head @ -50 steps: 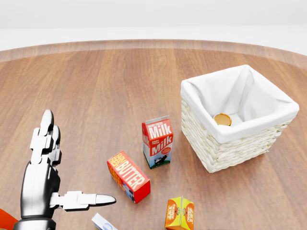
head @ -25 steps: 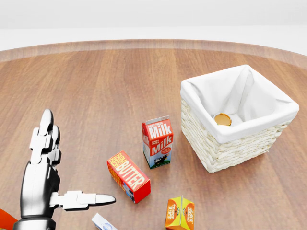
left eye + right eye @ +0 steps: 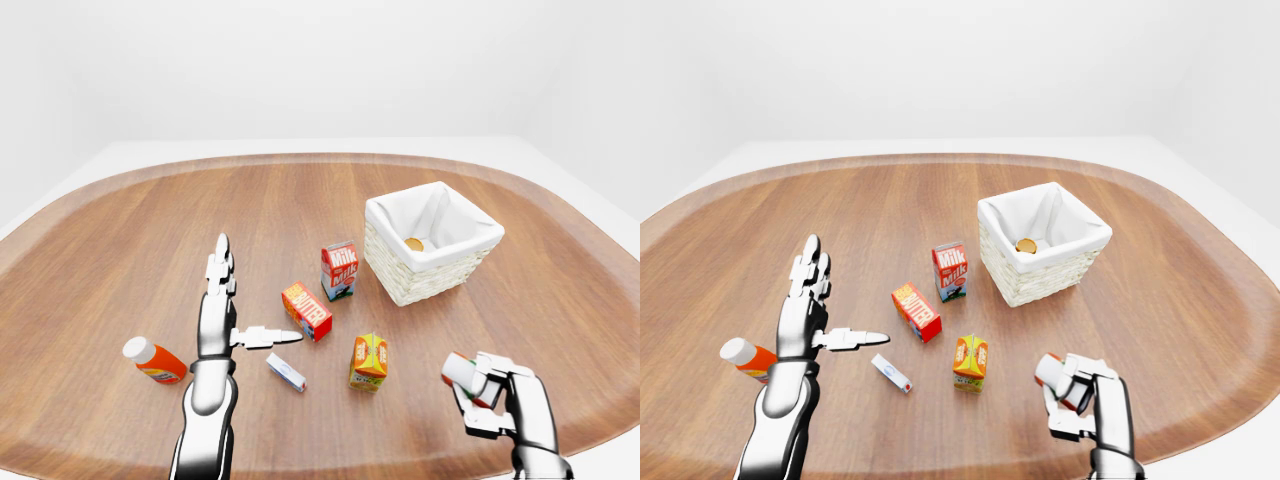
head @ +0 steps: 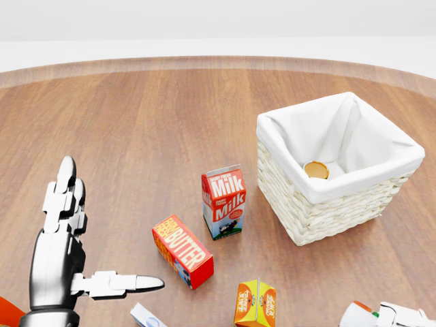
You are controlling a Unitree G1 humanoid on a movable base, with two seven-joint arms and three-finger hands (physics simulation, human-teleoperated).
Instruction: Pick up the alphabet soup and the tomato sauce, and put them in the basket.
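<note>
The right hand (image 3: 487, 392) is raised near the desk's lower right edge in the left-eye view, its fingers closed round one red and white can (image 3: 461, 374), held tilted above the wood. The left hand (image 3: 222, 305) hovers flat over the lower left part of the desk (image 3: 150, 230), fingers straight and pointing toward the top of the view, thumb stuck out to the right, holding nothing.

Just beside the left forearm lies one bottle (image 3: 153, 361) with a white cap, on its side. By the thumb tip lie one small white packet (image 3: 286, 372) and one butter box (image 3: 307, 311). One orange carton (image 3: 369, 362) stands between the two hands. One milk carton (image 3: 339, 270) stands upright near the desk's middle, just left of one wicker basket (image 3: 440, 272) with a white cloth lining. Inside the basket sits one can (image 4: 316, 169), only its gold top showing.
</note>
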